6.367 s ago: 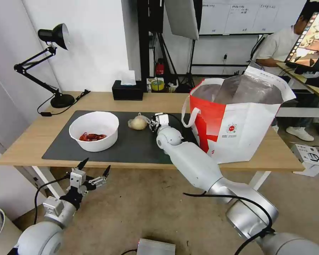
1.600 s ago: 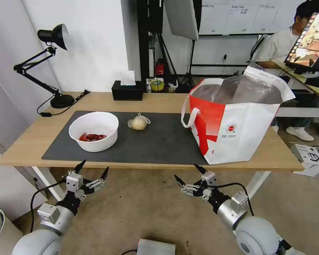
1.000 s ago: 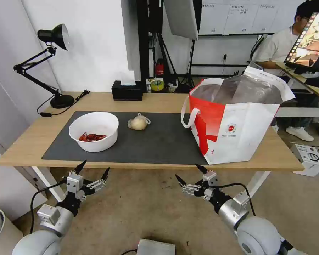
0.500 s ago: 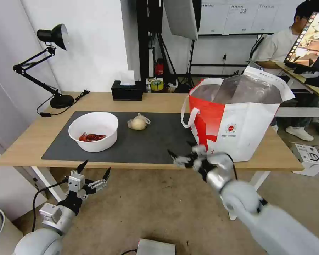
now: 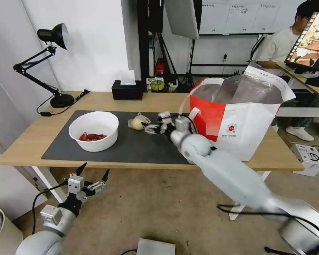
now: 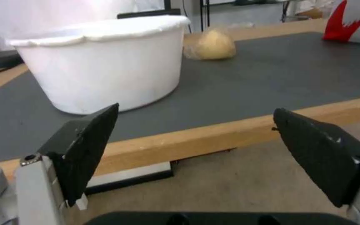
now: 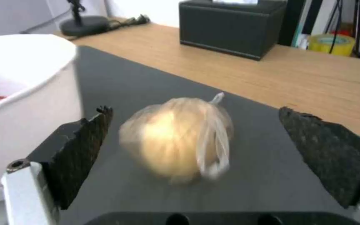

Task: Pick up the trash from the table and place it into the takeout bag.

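Observation:
On the dark mat (image 5: 138, 148) of the table (image 5: 24, 141) sit a white bowl (image 5: 94, 131) with red scraps and a knotted clear bag (image 5: 137, 122) holding a beige lump. My right gripper (image 5: 150, 126) is open just right of that bag, low over the mat. In the right wrist view the knotted bag (image 7: 178, 140) lies ahead between the spread fingers (image 7: 84, 147), untouched. The red-and-white takeout bag (image 5: 237, 117) stands open on the table's right. My left gripper (image 5: 95, 169) hangs open below the table's front edge, facing the bowl (image 6: 101, 62).
A black tissue box (image 5: 127, 90) stands at the table's back edge, with a yellow tape roll (image 5: 157, 85) behind it. A black desk lamp (image 5: 62, 101) occupies the back left corner. The takeout bag's white handle (image 5: 188, 117) hangs close to my right arm.
My right arm has risen from below the table's front edge and reached across the mat to the knotted bag, gripper still open. The left arm has stayed put.

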{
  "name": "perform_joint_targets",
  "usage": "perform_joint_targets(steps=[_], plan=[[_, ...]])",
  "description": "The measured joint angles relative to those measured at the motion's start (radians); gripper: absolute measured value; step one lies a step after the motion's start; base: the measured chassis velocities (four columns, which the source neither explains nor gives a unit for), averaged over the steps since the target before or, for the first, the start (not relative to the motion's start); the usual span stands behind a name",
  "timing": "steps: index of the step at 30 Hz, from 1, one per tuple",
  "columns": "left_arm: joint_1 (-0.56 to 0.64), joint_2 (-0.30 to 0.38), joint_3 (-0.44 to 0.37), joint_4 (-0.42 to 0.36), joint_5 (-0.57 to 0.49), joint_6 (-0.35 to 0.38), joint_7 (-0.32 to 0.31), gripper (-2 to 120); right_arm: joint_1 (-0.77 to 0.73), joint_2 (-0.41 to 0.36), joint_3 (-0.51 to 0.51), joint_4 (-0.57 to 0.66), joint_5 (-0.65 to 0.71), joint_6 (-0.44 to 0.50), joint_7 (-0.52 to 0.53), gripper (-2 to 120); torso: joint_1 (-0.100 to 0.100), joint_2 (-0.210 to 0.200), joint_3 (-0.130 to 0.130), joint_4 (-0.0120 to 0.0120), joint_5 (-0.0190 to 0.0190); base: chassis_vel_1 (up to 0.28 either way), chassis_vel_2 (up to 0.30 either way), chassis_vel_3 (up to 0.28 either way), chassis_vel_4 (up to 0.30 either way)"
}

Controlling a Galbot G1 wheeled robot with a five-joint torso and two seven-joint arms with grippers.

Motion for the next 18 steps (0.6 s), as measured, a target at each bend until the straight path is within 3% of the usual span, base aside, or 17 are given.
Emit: perform_joint_targets(steps=[7, 18], plan=[[0.001, -0.002, 0.002, 0.001, 0.004, 0.001, 0.000, 100, 0.096, 0.164, -0.013, -0.233, -0.025, -0.028, -0.031, 100, 0.000, 0.000, 0.000, 0.0002, 0.0000, 0.000, 0.000, 0.000, 0.000], [0.009, -0.003, -0.009, -0.001, 0.004, -0.005, 0.001, 100, 0.150, 0.283, 0.001, -0.435, -0.113, -0.073, -0.063, 100, 0.000, 0.000, 0.000, 0.0000, 0.0001, 0.000, 0.000, 0.000, 0.000]])
